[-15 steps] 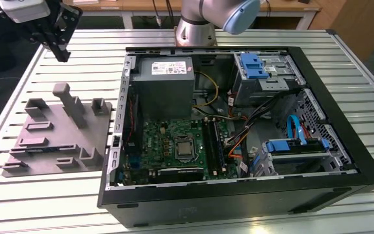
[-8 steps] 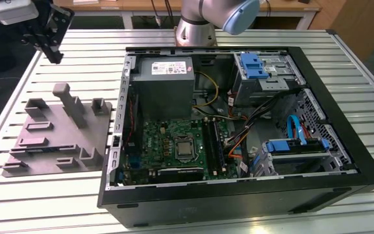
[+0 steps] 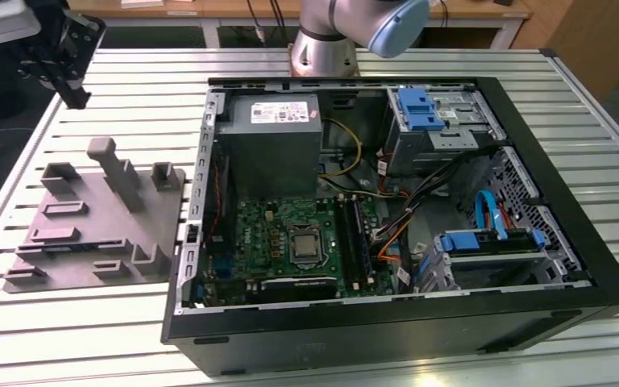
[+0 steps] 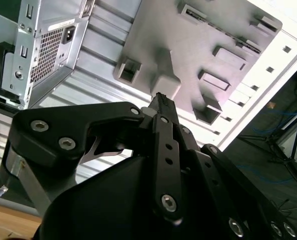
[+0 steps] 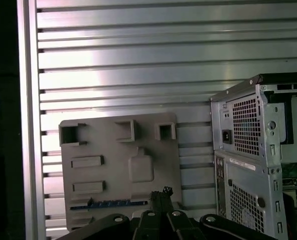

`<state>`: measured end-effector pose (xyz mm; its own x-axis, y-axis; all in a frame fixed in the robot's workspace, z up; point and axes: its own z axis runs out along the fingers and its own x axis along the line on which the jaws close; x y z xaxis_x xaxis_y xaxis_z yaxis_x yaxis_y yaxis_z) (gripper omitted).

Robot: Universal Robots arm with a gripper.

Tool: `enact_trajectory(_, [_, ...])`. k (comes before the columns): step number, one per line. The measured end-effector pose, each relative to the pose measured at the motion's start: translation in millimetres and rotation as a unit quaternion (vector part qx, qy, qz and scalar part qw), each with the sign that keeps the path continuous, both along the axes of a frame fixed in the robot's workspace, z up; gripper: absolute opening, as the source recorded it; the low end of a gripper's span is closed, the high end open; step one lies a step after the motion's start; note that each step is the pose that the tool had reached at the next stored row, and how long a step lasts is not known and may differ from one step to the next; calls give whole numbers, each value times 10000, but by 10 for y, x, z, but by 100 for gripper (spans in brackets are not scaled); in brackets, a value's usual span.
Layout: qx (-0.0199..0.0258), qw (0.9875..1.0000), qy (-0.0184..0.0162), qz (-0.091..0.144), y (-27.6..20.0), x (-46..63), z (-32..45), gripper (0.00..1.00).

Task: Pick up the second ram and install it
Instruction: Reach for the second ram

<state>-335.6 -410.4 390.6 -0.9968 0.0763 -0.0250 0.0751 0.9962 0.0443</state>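
One Universal Robots arm [image 3: 342, 28] stands at the far edge of a slatted aluminium table [image 3: 126, 322], and its black gripper [image 3: 71, 89] hangs at the exterior view's upper left, off the open computer case [image 3: 567, 242] and well apart from everything on the table. In both wrist views the fingertips [image 5: 162, 195] sit pressed together with nothing between them. The second ram [image 5: 111, 204] lies edge-up in a long slot along one edge of the grey holder block [image 3: 94, 218], showing in the first wrist view as a thin dark blue-black strip. That block rests flat on the table just beside the case, on the exterior view's left of it, with several raised posts and empty rectangular pockets across its top. Inside the case, the green motherboard [image 3: 261, 234] carries a processor socket [image 3: 306, 246], and the dark memory slots [image 3: 353, 234] run alongside it; whether a stick already sits in one of them cannot be told. The grey power supply [image 3: 272, 133] fills the corner next to the arm's base, and blue drive brackets [image 3: 417, 105] sit toward the exterior view's right. The second wrist view looks along the gripper's linkage toward the holder block and the case's rear panel [image 4: 43, 50].
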Motion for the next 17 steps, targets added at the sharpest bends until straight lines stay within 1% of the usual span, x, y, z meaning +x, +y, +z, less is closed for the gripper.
enact_trajectory(6, [0,10000,0,1,-47,-104,-5,11])
enact_trajectory(14, [0,10000,-1,0,-168,-294,-22,11])
enact_trajectory(17, [0,10000,0,0,-197,-354,-29,11])
